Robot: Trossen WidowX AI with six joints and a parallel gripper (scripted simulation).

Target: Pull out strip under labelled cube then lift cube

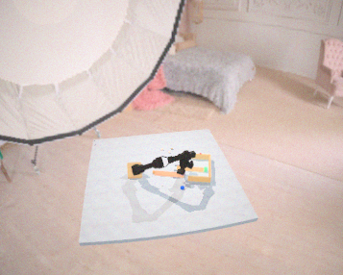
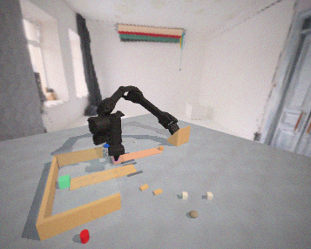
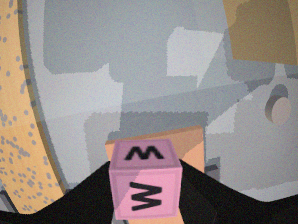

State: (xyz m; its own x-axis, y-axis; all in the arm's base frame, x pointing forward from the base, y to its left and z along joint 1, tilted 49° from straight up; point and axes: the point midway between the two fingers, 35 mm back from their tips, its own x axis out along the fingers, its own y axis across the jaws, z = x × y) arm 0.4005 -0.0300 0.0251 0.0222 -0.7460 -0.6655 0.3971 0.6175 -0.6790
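The pink cube (image 3: 145,186) has a black W on both faces seen in the wrist view. My gripper (image 1: 181,172) (image 2: 116,158) (image 3: 144,167) is shut on it, with one dark finger at each side. The orange strip (image 1: 166,173) (image 2: 139,154) (image 3: 193,150) lies under the cube, which is over the end of the strip nearer the wooden frame. Whether the cube touches the strip cannot be told. A second, yellow strip (image 2: 103,177) (image 3: 11,100) lies to the left in the wrist view.
A green cube (image 1: 206,169) (image 2: 64,182) is at the far end of the yellow strip, inside the three-sided wooden frame (image 1: 200,179) (image 2: 47,198). A blue piece (image 1: 182,187) (image 2: 106,145) and a red piece (image 2: 84,236) lie outside the frame. Several small blocks lie beyond the yellow strip.
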